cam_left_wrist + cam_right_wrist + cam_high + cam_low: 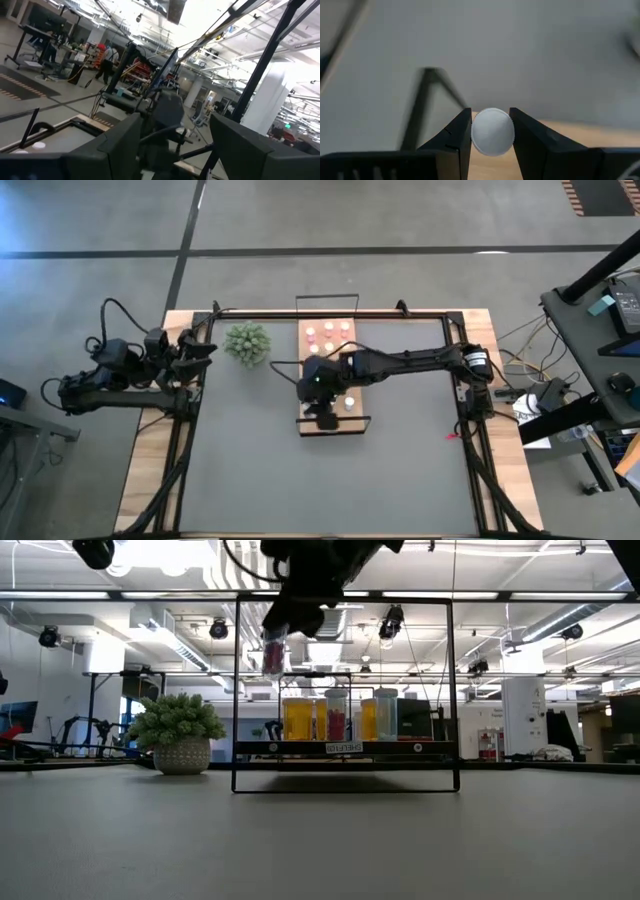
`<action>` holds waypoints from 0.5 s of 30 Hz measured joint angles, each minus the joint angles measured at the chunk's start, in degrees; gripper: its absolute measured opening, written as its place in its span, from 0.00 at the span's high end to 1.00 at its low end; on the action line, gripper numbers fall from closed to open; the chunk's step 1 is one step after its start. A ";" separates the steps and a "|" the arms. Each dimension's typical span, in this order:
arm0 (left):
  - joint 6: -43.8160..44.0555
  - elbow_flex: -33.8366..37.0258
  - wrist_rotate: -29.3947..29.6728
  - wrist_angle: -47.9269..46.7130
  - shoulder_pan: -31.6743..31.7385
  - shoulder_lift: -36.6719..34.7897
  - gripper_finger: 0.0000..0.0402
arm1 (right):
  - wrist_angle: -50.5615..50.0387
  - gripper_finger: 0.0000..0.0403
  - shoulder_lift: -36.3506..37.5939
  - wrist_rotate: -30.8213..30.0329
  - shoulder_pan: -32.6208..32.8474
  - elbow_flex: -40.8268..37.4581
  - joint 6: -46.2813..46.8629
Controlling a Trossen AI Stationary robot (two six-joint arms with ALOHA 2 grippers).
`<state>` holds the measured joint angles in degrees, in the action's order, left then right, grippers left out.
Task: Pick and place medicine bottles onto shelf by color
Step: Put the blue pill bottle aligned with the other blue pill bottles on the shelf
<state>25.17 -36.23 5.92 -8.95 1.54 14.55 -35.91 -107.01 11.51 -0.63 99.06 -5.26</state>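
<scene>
The shelf point(360, 412), a light-wood board with black wire rails, lies at the table's far middle. Several white-capped bottles point(327, 333) stand at its far end, and one point(349, 402) stands nearer. The low view shows orange, pink and whitish bottles point(337, 718) upright on the board point(345, 748). My right gripper point(491, 117) is above the shelf's near end, shut on a pink bottle point(273, 652). My left gripper point(175, 145) stands open, drawn back at the table's far left point(195, 352), touching nothing. My right gripper pinches the pink bottle by its white cap point(492, 131), one finger on each of two opposite sides. The fingers point(457, 135) slant down from above. The bottle's body point(272, 658) hangs below them, close to upright, lifted clear above the shelf and the standing bottles.
A green spiky plant point(247, 343) in a pale pot stands on the table left of the shelf. The shelf's tall wire frame point(237, 690) rises around the bottles. Grey table surface point(320, 480) stretches toward the near edge.
</scene>
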 joint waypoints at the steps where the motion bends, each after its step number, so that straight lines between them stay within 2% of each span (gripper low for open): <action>1: 0.02 0.00 0.00 -0.30 0.00 -0.12 0.44 | -0.23 0.73 0.06 3.60 -0.42 0.27 -4.40; 3: 0.02 0.00 0.00 -0.93 -0.01 -0.22 0.44 | -0.21 0.73 0.07 6.87 -1.10 0.51 -10.10; 9: 0.07 0.00 0.04 -1.11 0.00 -0.21 0.44 | -0.57 0.73 0.07 8.75 -3.94 0.67 -22.03; 15: 0.09 0.00 0.47 -1.09 -0.01 -0.21 0.44 | -1.86 0.73 -1.13 20.10 -6.87 -0.62 -29.19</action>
<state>25.26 -36.23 6.38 -10.04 1.53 14.35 -37.77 -108.13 31.61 -7.50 98.44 -34.45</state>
